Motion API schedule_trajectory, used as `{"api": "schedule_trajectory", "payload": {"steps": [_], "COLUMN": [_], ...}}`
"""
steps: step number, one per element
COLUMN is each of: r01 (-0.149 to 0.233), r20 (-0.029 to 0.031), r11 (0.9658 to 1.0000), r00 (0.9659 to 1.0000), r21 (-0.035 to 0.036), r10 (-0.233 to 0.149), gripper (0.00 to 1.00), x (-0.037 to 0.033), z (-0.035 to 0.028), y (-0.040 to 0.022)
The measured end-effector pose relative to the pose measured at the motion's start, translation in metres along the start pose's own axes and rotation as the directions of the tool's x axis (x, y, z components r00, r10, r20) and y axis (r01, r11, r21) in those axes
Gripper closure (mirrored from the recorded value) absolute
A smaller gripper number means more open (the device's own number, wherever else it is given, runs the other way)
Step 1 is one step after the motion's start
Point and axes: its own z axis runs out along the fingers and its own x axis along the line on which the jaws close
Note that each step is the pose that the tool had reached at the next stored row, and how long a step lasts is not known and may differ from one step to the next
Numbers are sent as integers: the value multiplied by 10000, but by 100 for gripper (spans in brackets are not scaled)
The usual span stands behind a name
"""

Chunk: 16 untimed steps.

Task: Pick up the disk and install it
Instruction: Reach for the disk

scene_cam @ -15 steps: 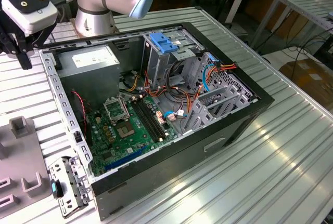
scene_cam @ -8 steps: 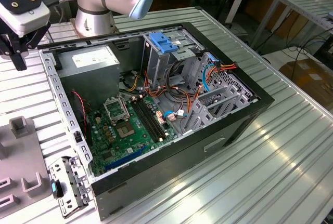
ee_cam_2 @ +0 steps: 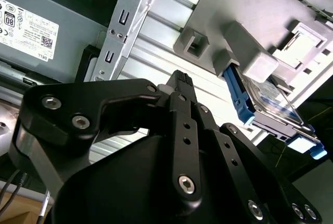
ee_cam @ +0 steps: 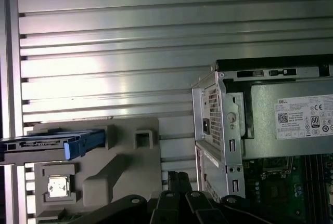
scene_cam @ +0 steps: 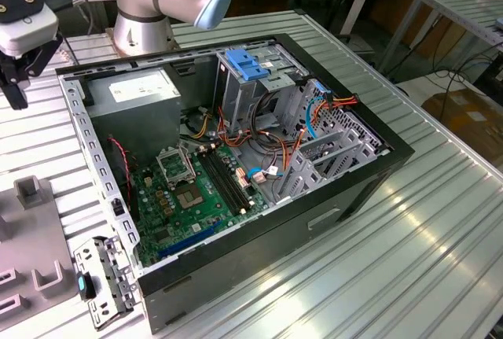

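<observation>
- Step in hand, as I judge it: the approach for the pick. The disk [ee_cam: 47,142] is not yet grasped and stands on edge in a slot of the grey fixture [ee_cam: 130,167].
- The gripper [ee_cam_2: 179,78] hangs above the fixture, apart from the disk, its 2 jaws pressed together on nothing.
- Grasping would call for jaws spread to straddle the disk.

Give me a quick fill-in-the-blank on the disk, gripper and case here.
1. The disk has side rails coloured ____.
2. It stands in the grey fixture, ____ the computer case.
3. The gripper holds ____.
4. The motherboard in the case is coloured ____.

Missing words: blue; outside; nothing; green.
</observation>
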Motion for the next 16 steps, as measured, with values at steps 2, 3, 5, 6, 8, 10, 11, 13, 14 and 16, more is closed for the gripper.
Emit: {"api": "schedule_trajectory", "payload": {"steps": [2,3,5,6,8,10,11,13,14,16], "r01": [0,0,0,0,0,0,0,1,0,0], "r20": [0,0,0,1,-1,0,-1,0,0,0], "r11": [10000,10000,10000,10000,10000,10000,10000,10000,10000,10000], "r00": [10000,10000,10000,10000,10000,10000,10000,10000,10000,10000], "r21": [0,0,0,0,1,1,1,0,0,1], "r10": [0,0,0,0,0,0,0,-1,0,0], "gripper": [89,89,89,89,89,89,89,89,89,89], "x": [31,49,76,88,111,133,144,173,184,210], "z": [-1,-1,-2,-2,-4,-4,-4,-5,-5,-6], "y": [-2,-4,-6,-7,-8,-10,-11,-13,-14,-16]}}
